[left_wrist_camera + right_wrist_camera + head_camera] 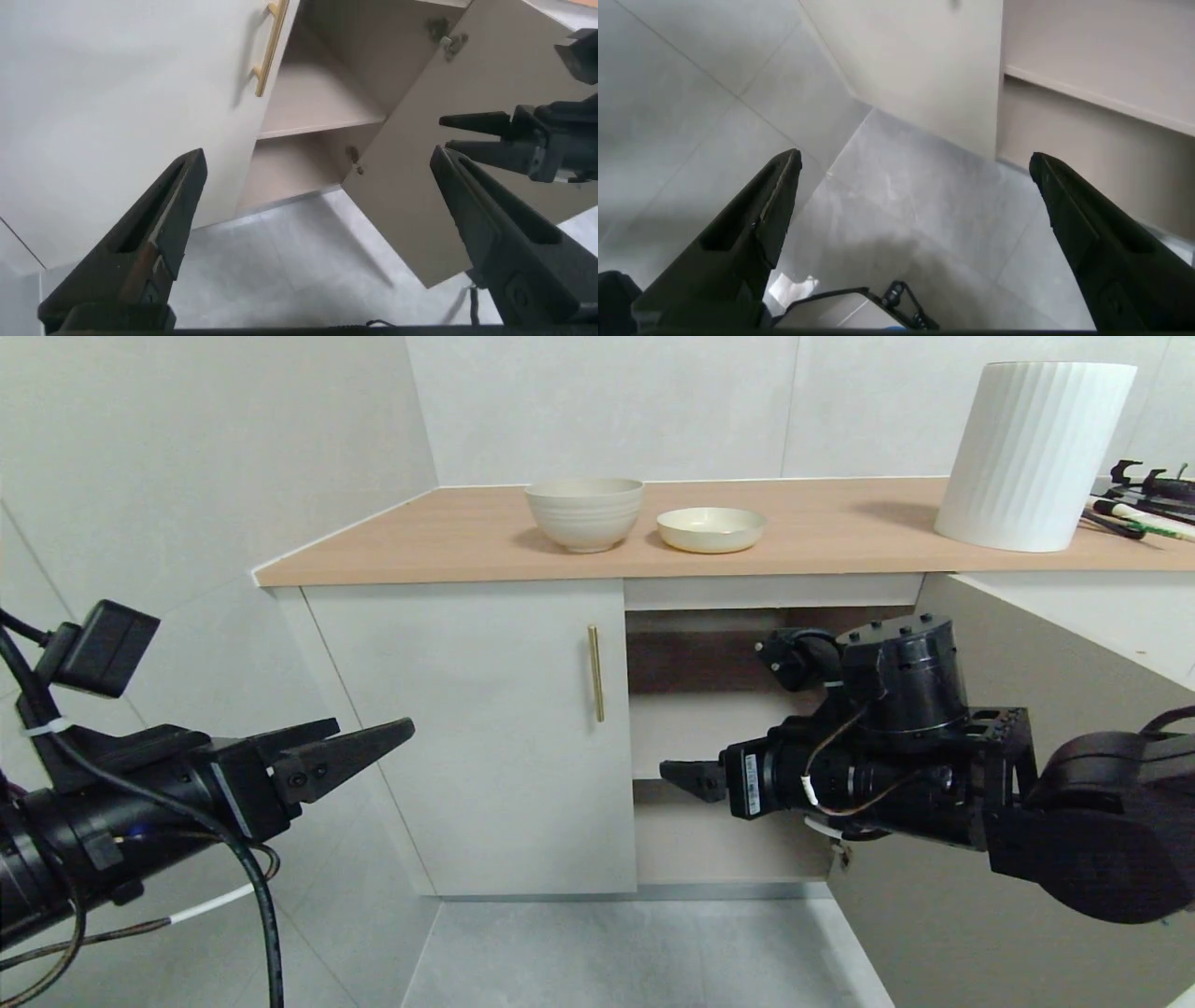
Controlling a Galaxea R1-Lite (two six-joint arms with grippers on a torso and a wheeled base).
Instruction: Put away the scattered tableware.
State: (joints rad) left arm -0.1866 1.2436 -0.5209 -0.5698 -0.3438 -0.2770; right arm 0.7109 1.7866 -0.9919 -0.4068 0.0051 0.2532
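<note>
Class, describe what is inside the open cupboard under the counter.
A shelf splitting it into upper and lower compartments. The right arm covers part of the interior, and the closed door hides the left half.

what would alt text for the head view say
A ribbed cream ceramic bowl and a shallow pale yellow dish sit side by side on a light wooden countertop, above a white cabinet whose right door stands open. The right gripper is level with the open compartment; the left gripper is left of the closed door.

Pale tiled walls [187,476], grey floor [635,952], wood-topped cabinet [467,737] standing open.
</note>
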